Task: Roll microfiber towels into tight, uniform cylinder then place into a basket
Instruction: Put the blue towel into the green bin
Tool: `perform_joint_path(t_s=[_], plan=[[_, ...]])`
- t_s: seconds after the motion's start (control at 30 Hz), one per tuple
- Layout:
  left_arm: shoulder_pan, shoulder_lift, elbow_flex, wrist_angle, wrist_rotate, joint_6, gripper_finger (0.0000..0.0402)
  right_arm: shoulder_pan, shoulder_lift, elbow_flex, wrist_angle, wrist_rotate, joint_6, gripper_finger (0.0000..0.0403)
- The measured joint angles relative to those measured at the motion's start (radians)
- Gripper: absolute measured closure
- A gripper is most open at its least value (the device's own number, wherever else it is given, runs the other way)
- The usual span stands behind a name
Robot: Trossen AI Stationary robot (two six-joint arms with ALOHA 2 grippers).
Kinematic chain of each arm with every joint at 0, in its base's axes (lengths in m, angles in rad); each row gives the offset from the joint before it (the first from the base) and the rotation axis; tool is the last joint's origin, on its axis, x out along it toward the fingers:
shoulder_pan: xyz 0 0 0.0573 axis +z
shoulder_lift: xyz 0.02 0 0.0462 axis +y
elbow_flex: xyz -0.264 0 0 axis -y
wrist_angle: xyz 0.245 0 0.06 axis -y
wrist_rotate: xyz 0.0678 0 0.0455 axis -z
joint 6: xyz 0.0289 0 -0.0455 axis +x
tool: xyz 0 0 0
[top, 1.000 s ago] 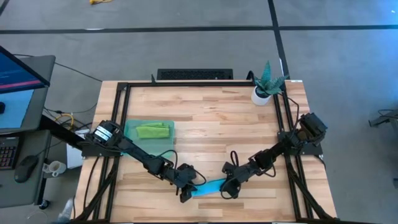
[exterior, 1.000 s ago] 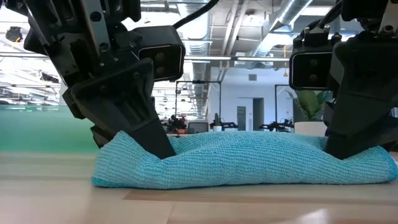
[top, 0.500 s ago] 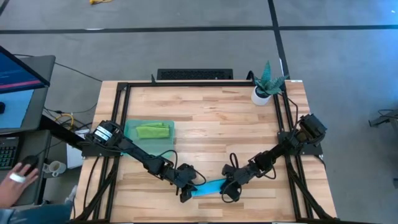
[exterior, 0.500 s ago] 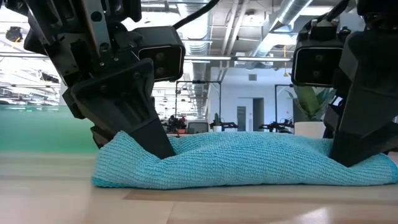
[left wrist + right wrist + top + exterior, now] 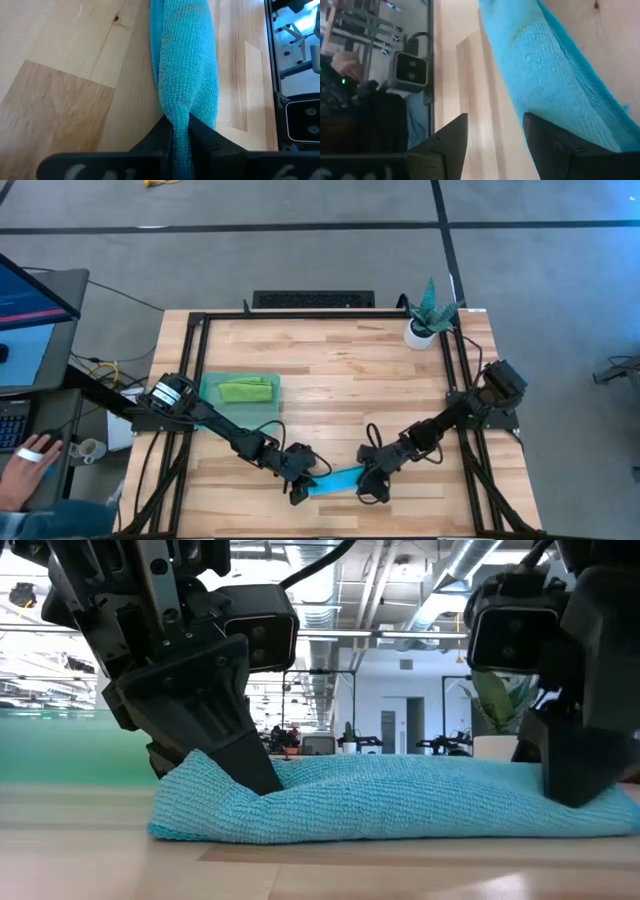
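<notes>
A wooden table (image 5: 340,380) is seen from above, with two dark robot arms reaching toward its near edge. Between them lies the blue towel (image 5: 400,805), rolled into a long, low bundle flat on the wood.

The left gripper (image 5: 179,131) sits at one end of the roll, its two fingers pressed together and pinching a fold of the blue cloth between them. The right gripper (image 5: 492,132) is at the opposite end, its fingers spread apart; the blue towel lies just ahead of them, with one finger (image 5: 555,145) against the cloth's edge and bare wood showing in the gap.

Well behind the left gripper, toward the table's left side, the basket (image 5: 212,385) holds the green towel (image 5: 245,390). Far behind the right gripper, a potted plant (image 5: 428,315) stands at the back right corner.
</notes>
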Motion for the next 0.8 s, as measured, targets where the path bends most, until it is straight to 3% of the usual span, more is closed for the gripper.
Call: perform_joint_path(t_s=[0.23,0.4,0.53,0.8], plan=[[0.0,0.0,0.0,-0.004,0.002,-0.011,0.0387,0.001,-0.18,0.0,-0.169,0.019,-0.14,0.0194],[0.005,0.0,0.0,-0.005,0.009,-0.012,0.0387,0.007,-0.289,0.001,-0.235,0.179,-0.327,0.0195],[0.009,0.0,0.0,-0.007,0.02,-0.014,0.0387,0.015,-0.283,0.001,-0.246,0.271,-0.404,0.0194],[0.009,0.0,0.0,-0.007,0.02,-0.009,0.0387,0.0,-0.179,0.002,-0.223,0.179,-0.389,0.0194]])
